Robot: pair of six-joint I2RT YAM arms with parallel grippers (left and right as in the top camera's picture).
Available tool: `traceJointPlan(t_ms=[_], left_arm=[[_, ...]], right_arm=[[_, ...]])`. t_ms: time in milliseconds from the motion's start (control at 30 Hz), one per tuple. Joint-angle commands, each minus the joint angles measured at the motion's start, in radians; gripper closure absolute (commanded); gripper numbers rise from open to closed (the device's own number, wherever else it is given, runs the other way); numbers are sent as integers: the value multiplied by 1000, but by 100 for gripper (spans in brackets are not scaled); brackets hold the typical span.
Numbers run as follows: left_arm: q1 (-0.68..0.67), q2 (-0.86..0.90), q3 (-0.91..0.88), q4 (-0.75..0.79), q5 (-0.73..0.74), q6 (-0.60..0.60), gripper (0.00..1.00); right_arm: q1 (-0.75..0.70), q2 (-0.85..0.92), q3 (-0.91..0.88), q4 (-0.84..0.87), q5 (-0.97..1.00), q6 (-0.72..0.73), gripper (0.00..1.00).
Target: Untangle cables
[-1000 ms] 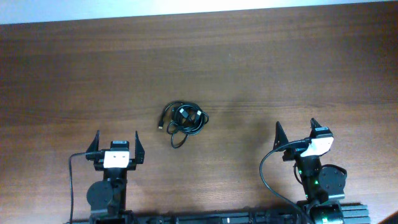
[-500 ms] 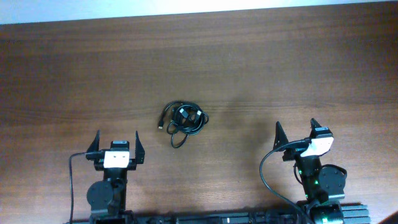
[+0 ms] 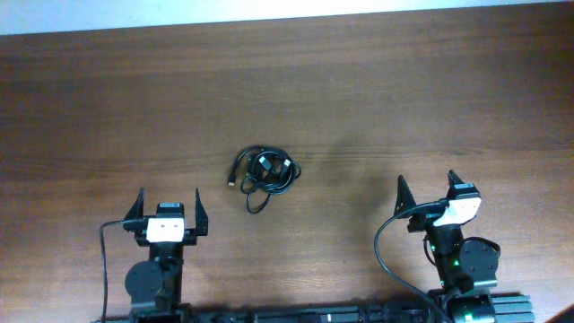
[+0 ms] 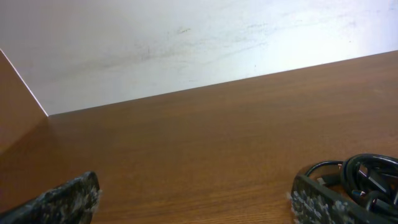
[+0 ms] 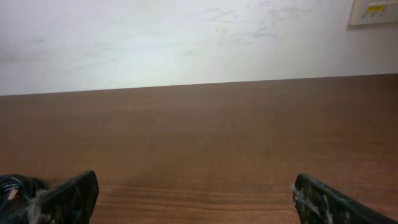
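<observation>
The cables (image 3: 265,175) lie as a small black tangle of loops on the wooden table (image 3: 359,90), with one plug end sticking out to the left. My left gripper (image 3: 169,205) sits near the front edge, down and left of the tangle, open and holding nothing. In the left wrist view the cables (image 4: 367,177) show at the lower right, behind my right finger (image 4: 323,202). My right gripper (image 3: 425,190) rests open at the front right, well away from the tangle. The right wrist view catches only a bit of the cables (image 5: 15,186) at the lower left edge.
A pale wall (image 4: 186,43) rises behind the table's far edge. A small yellow-labelled wall plate (image 5: 373,11) shows at the top right of the right wrist view. Both arm bases stand at the table's front edge.
</observation>
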Motion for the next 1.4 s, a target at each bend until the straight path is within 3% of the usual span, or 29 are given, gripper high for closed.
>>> traceJointPlan(t_ms=[0,1000,1367], left_arm=[[4,-6,-2,6,18,-18,1],[4,-6,5,12,63,-36,1],[4,27,113,-107,97,-43,1]], right_arm=[[-4,-11,-3,-7,12,3,1],[-4,-11,-3,-7,12,3,1],[-4,-11,-3,-7,12,3,1]])
